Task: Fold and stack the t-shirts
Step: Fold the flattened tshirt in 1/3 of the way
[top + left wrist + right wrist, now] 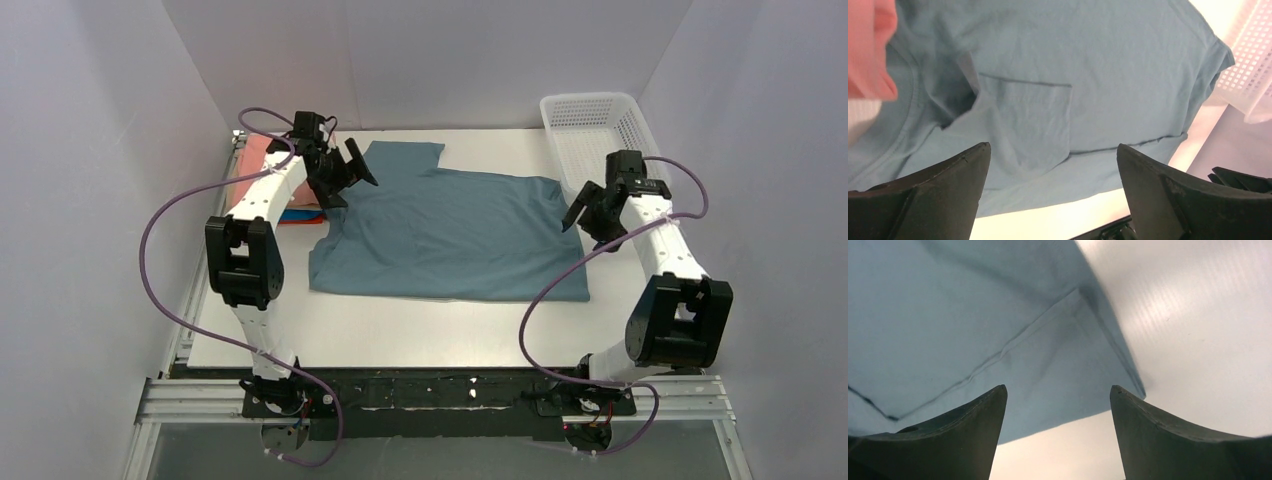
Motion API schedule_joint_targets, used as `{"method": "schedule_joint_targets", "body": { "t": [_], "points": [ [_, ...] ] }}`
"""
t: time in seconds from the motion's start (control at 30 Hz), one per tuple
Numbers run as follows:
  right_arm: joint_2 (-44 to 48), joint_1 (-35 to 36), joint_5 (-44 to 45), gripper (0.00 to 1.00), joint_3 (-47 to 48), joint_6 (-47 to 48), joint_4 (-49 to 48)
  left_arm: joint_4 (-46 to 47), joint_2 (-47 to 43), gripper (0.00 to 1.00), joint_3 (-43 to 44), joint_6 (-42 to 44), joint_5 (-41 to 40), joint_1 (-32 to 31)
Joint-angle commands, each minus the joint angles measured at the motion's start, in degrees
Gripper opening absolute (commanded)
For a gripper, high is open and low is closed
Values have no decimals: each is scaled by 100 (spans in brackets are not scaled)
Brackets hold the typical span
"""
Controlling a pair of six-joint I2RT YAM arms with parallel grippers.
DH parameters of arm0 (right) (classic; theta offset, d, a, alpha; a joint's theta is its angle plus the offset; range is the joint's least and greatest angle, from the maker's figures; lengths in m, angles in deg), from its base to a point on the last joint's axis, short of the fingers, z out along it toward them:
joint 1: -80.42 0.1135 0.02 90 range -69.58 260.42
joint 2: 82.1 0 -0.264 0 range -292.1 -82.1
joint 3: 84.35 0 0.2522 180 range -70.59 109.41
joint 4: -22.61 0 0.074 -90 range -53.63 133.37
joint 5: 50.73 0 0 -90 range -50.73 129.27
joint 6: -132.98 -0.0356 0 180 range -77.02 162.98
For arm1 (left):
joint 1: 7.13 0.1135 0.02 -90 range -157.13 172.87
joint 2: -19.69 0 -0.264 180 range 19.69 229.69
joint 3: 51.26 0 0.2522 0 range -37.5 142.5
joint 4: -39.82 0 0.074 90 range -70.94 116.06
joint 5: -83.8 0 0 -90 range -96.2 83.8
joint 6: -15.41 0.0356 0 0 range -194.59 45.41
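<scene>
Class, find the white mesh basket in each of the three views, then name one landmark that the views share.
Top external: the white mesh basket sits at the upper right.
Left wrist: it shows at the right edge, upper half.
Right wrist: not in it.
Shared landmark: the blue-grey t-shirt, visible in all three.

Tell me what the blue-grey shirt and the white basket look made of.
Blue-grey t-shirt: soft matte knit cloth, likely cotton; it creases and shows stitched hems. White basket: rigid plastic by the look, slightly glossy, with a moulded mesh of small holes.
</scene>
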Motion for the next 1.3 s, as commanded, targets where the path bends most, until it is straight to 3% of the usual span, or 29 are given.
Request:
{"method": "schedule_joint_targets", "body": {
  "t": [0.0, 0.23, 0.53, 0.77, 0.97, 1.27],
  "points": [
    [593, 823, -4, 83, -452, -208, -289, -574, -753, 98, -658, -227, 275, -92],
    [-31, 1896, -1406, 83, -569, -159, -1408, 315, -1415, 98, -2346, -265, 323, -317],
    [-1105, 2180, -1442, 83, -1022, -645, -1718, 357, -574, 98, -2826, -551, 578, -260],
    [-452, 2180, -1599, 83, -2260, -787, -1695, 639, -1325, 98, -4337, -667, 443, -270],
    [499, 2202, -1748, 82, -3144, -975, -1136, 551, -2537, 98, -5669, -1059, 437, -396],
    [2338, 2266, -1758, 83, -3667, -941, -292, -1048, -4843, 98, -6365, -1104, -553, -647]
  ]
}}
